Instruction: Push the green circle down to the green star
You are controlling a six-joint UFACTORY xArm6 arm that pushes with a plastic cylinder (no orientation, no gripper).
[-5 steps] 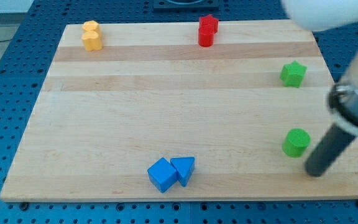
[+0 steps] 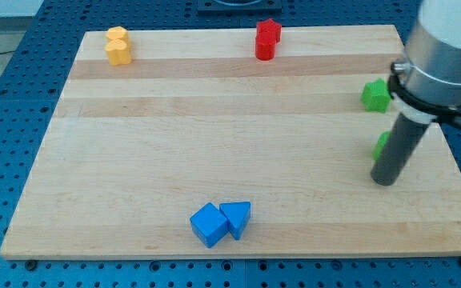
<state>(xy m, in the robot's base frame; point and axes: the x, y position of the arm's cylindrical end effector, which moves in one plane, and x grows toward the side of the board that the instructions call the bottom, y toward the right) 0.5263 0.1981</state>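
Item, task unfinished: green circle [image 2: 381,146], mostly hidden behind the rod, lies near the board's [image 2: 214,144] right edge, below the green star [image 2: 374,96] in the view and apart from it, though already moved up toward it, so the push is judged under way. Item, arm: enters from the view's top right, rod slanting down-left across the circle, tip [image 2: 383,181] on the wood just below it. Item, claw: none fitted, a bare rod grasping nothing; yellow [image 2: 118,46], red [image 2: 267,39] and blue blocks [image 2: 219,222] lie well apart.
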